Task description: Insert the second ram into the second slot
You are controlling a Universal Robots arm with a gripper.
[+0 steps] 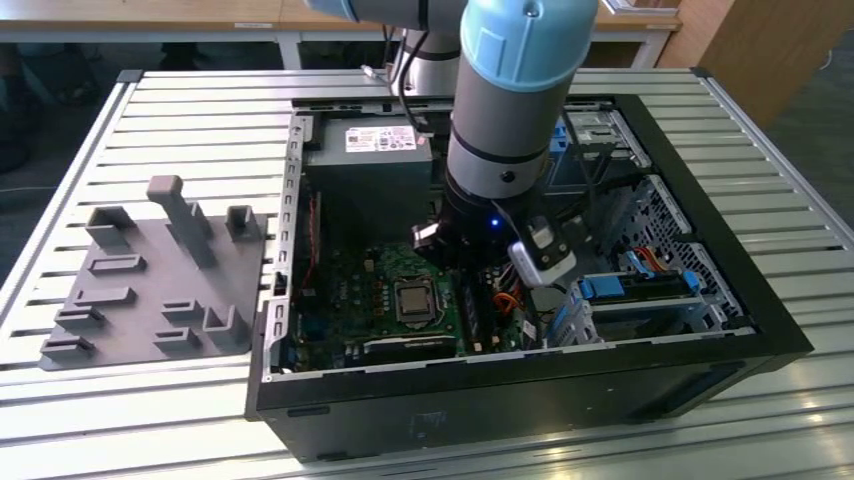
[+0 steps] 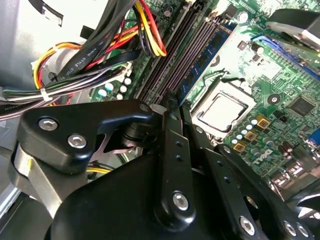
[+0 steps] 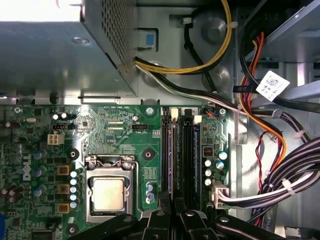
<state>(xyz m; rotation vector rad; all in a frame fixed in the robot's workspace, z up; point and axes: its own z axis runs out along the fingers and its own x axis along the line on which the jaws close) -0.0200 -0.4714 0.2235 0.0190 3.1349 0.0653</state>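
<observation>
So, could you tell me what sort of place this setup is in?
Probably a robotics lab or test workshop: an open desktop computer case lies on a slatted metal workbench, beside a grey parts fixture.

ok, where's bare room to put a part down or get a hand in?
Free: table slats around the grey fixture plate, and the strip on the exterior view's right of the PC case. Crowded: inside the case, gripper over the RAM slots, cable bundle alongside.
</observation>
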